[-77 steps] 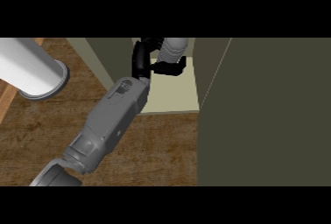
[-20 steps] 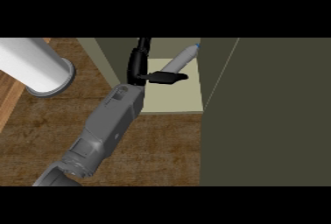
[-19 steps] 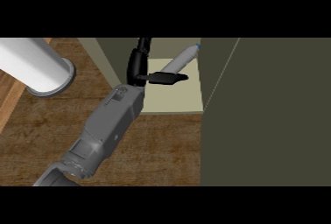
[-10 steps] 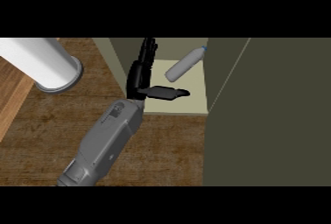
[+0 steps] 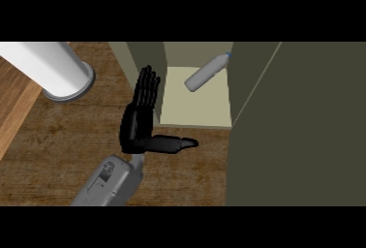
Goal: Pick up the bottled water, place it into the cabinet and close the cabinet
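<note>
While my black left hand (image 5: pixel 143 116) hovers open at the olive cabinet's (image 5: pixel 200 109) front-left corner, the grey plastic water bottle (image 5: pixel 207 72) lies apart, back-right inside.

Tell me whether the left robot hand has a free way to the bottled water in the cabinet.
Probably yes. The left robot hand is open by the cabinet's open front, fingers straight, and the bottled water lies tilted on the pale shelf beyond it. Nothing shows between them.
</note>
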### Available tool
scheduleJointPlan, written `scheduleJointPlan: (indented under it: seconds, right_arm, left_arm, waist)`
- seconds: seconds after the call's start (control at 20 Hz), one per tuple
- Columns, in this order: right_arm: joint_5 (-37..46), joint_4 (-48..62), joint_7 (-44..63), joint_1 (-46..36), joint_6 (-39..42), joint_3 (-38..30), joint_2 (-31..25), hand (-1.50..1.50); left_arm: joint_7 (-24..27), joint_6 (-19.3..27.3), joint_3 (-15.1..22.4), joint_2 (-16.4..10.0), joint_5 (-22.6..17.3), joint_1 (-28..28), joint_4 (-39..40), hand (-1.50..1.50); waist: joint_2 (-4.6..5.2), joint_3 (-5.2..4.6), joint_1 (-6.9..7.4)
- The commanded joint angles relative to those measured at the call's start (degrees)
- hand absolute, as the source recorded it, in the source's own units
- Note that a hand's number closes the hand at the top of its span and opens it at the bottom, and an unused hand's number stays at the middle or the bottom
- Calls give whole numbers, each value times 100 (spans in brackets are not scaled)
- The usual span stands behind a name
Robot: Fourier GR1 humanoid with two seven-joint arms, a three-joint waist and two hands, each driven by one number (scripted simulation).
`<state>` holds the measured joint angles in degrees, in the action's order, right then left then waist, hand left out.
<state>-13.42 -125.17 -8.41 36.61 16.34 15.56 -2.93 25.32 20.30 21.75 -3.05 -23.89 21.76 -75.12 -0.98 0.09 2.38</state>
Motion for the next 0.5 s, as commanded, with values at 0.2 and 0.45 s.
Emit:
scheduleJointPlan:
  seconds: [0.2,0.45]
  right_arm:
    - [30,-27,-19,-197,324,-63,-350,-150]
    - [585,143,-23,-16,808,336,-822,150]
  left_arm:
    - [-1010,390,840,-748,168,-2042,-3121,-150]
    - [-728,655,1372,-949,562,-3044,-4187,-150]
  waist:
    - [56,-5,-118]
    - [55,-5,-149]
